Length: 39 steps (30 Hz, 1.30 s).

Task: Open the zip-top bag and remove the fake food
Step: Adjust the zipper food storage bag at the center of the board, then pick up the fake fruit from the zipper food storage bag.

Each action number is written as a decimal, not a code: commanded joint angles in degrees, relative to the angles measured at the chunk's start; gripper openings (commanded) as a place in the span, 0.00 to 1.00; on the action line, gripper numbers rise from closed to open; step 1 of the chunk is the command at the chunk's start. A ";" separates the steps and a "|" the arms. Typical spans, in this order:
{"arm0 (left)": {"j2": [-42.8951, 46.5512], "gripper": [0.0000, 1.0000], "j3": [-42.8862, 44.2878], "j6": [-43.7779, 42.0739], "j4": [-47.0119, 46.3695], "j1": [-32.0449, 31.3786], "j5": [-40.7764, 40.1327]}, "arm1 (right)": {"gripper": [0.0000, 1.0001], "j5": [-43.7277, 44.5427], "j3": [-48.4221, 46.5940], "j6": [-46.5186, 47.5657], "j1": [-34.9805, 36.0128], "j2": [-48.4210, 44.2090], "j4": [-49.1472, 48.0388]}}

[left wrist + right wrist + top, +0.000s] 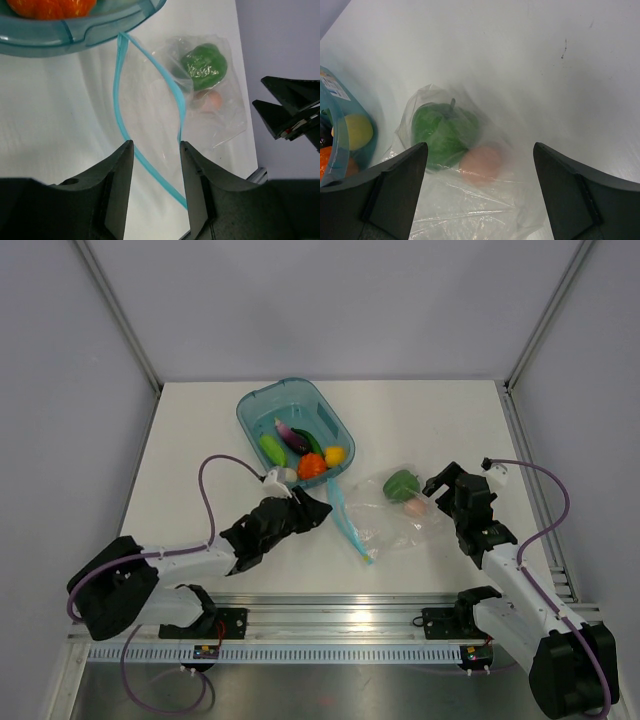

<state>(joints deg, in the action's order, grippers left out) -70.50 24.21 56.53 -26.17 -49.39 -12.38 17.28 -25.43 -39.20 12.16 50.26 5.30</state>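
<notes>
Reaching from the near edge of a white table [200, 430], two arms are shown, one on either side of the zip-top bag [385, 525]. A teal tub [262, 400] is set at the middle rear of the table and is loaded with fake food [300, 447]: a green cucumber [272, 450], a purple eggplant [290, 435], an orange-red piece [312, 466] and a yellow lemon [335, 455]. The bag is laid flat to the right of centre, and its blue zip strip [345, 515] runs up to the tub's near corner. The left gripper [156, 147] is seen with its jaws parted just left of the bag's open mouth, with both halves of the strip close by the fingertips [120, 170]; whether either pad presses the strip cannot be judged. The right gripper [480, 146] is spread wide, gripping nothing, just beside the bag's closed end. Enclosed there, side by side, are a green pepper [442, 135] and a pinkish-orange piece [480, 162].
</notes>
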 commanded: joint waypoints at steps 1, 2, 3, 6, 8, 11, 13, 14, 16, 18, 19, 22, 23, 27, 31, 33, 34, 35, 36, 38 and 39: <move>-5.24 0.48 -0.30 3.41 -11.40 0.25 4.64 | 0.94 0.04 0.21 0.88 -0.03 -0.60 -2.49; -6.57 0.50 -0.39 4.19 -12.49 0.17 5.69 | 0.94 0.04 0.21 0.88 0.05 -0.69 -2.49; -7.62 0.52 -0.21 4.46 -13.89 0.25 6.14 | 0.94 0.04 0.21 0.88 0.05 -0.60 -2.49; -12.11 0.54 1.10 5.34 -16.44 0.34 8.33 | 0.94 0.12 0.21 0.79 0.05 -0.69 -2.49; -15.18 0.54 2.41 6.04 -17.50 0.34 9.48 | 0.94 0.12 0.21 0.71 -0.03 -0.69 -2.58; -18.35 0.52 3.13 6.83 -18.99 0.34 10.71 | 0.94 0.12 0.12 0.70 -0.03 -0.78 -2.58; -18.88 0.50 1.81 7.97 -22.60 0.43 10.45 | 0.94 0.04 0.12 0.70 -0.03 -0.78 -2.58; -19.06 0.50 1.81 7.72 -23.21 0.52 10.45 | 0.94 -0.05 0.12 0.62 -0.03 -0.69 -2.66; -18.89 0.50 3.12 6.67 -21.56 0.52 9.75 | 0.94 -0.14 0.03 0.70 -0.03 -0.86 -2.66; -18.80 0.50 3.74 5.52 -20.67 0.52 9.22 | 0.94 -0.05 0.03 0.70 -0.03 -0.87 -2.31; -18.80 0.50 3.92 5.52 -20.76 0.52 8.96 | 0.94 -0.05 0.03 0.79 0.05 -1.30 -2.23; -19.67 0.54 5.40 5.61 -20.50 0.52 9.74 | 0.94 0.04 0.38 0.70 -0.03 -1.92 -2.49; -20.20 0.55 5.93 5.78 -20.24 0.52 9.92 | 0.94 -0.05 0.47 0.70 -0.03 -1.92 -2.57; -23.97 0.56 7.61 7.89 -22.86 0.52 11.24 | 0.93 -0.75 0.56 0.44 -0.03 -1.04 -3.45; -28.55 0.58 9.54 9.65 -26.03 0.26 12.03 | 0.93 -1.45 -0.14 0.35 -0.03 2.29 -4.60; -30.66 0.61 9.89 10.44 -27.69 0.17 12.03 | 0.93 -2.33 -0.67 0.18 0.05 5.44 -4.69; -31.18 0.62 9.81 10.61 -28.23 0.17 12.03 | 0.93 -2.25 -1.80 -0.08 -0.12 6.85 -4.60; -31.80 0.63 9.72 10.79 -29.01 0.17 12.03 | 0.93 -1.90 -2.69 -0.35 -0.12 8.35 -4.60; -31.98 0.65 9.63 10.88 -29.28 0.17 12.03 | 0.93 -1.46 -3.39 -0.79 -0.12 11.15 -3.99; -31.98 0.68 9.37 10.62 -29.90 0.08 11.94 | 0.92 -1.89 -5.15 -1.05 -0.21 13.97 -4.16; -31.98 0.70 9.54 10.53 -29.81 0.08 11.94 | 0.92 -2.16 -5.50 -1.23 -0.12 16.42 -4.59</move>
<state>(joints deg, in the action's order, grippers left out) -102.50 32.32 66.76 -49.71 -49.15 -0.78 15.70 -27.33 -39.57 12.16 63.07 2.79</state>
